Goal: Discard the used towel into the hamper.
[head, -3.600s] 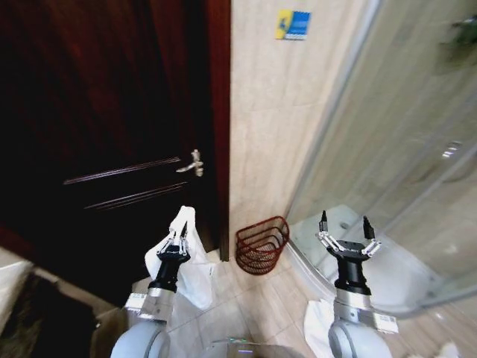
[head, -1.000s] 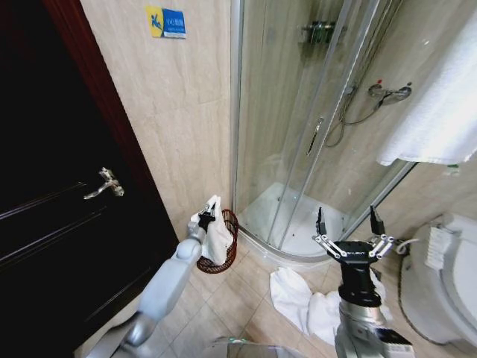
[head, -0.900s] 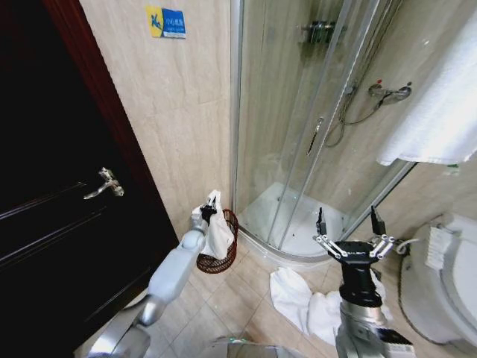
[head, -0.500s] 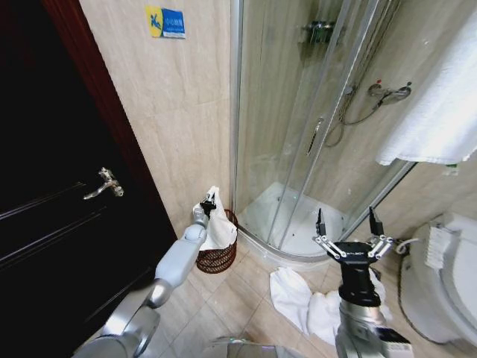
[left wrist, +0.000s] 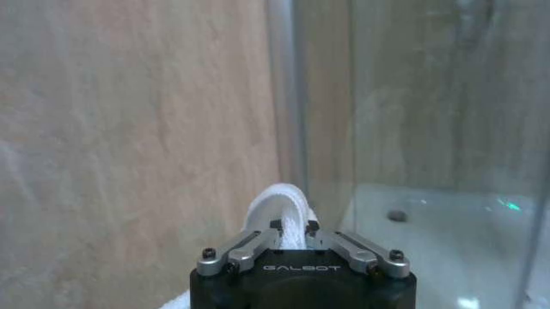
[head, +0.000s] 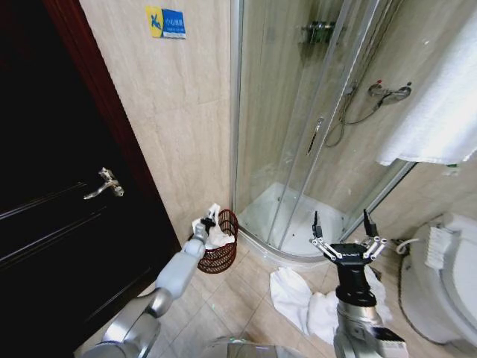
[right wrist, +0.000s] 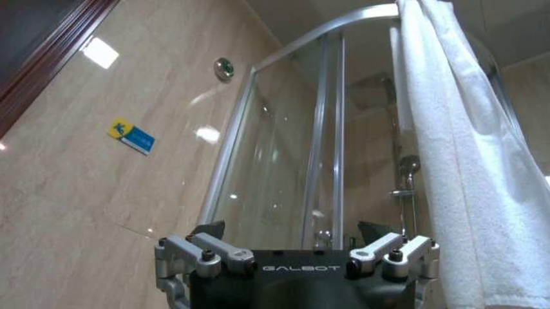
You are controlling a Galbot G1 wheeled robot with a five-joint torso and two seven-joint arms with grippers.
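Left end effector (head: 208,221) clamped, right end effector (head: 341,237) spread

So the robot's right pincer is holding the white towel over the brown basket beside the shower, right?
Not quite: it is the left pincer, shut on the white towel, over the basket beside the shower. The head view shows it. The right pincer is open and holds nothing.

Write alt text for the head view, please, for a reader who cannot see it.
The left gripper, shut on a white towel, lowers it into the wicker hamper beside the shower enclosure. The right gripper is open above another towel on the floor.
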